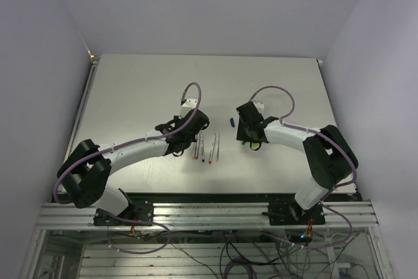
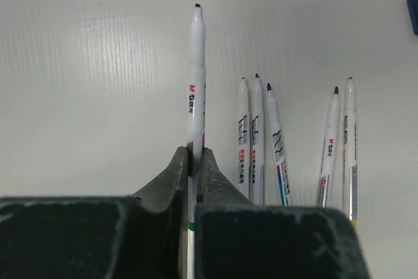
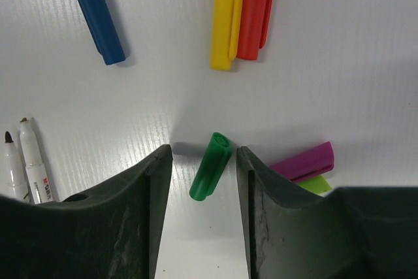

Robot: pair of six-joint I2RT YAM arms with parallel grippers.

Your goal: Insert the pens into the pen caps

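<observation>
My left gripper (image 2: pixel 195 156) is shut on a thin white pen (image 2: pixel 196 76) with a green band, its dark tip pointing away from the camera. Several more white pens (image 2: pixel 258 142) lie side by side on the table to its right; they also show in the top view (image 1: pixel 206 148). My right gripper (image 3: pixel 203 153) is open and low over the table, with a green cap (image 3: pixel 211 166) lying between its fingers and touching neither. A blue cap (image 3: pixel 99 19), a yellow cap (image 3: pixel 225 25) and a red cap (image 3: pixel 255 11) lie beyond it. A purple cap (image 3: pixel 304 161) and a light green cap (image 3: pixel 317 184) lie by the right finger.
In the top view the left gripper (image 1: pixel 185 143) and the right gripper (image 1: pixel 251 140) work close together at mid-table. The blue cap (image 1: pixel 232 121) lies between them. The white table (image 1: pixel 144 89) has walls at the back and on both sides.
</observation>
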